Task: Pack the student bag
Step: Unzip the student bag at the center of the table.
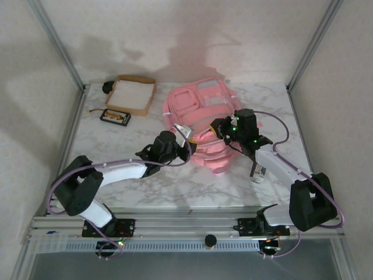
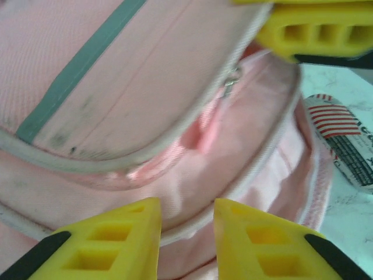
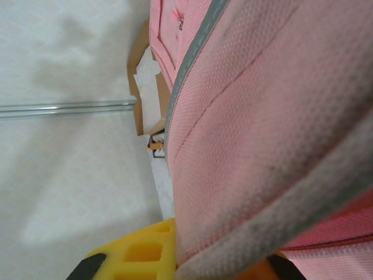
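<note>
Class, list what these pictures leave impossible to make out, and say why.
Backpack interior: top view, covered by its flap and the arms.
Striped packet wording: left wrist view, blurred, cut by the edge.
Dark thing behind the cardboard tray: top view, too small.
Right gripper fingertips: right wrist view, buried under backpack fabric.

Soft even light; student bag [image 2: 145, 87] blurred in both wrist views.

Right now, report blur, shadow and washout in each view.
Top external: sharp, soft shadows on the back wall above the student bag. Left wrist: left gripper blurred up close, fabric soft. Right wrist: bag fabric near and soft, pale background washed out.
</note>
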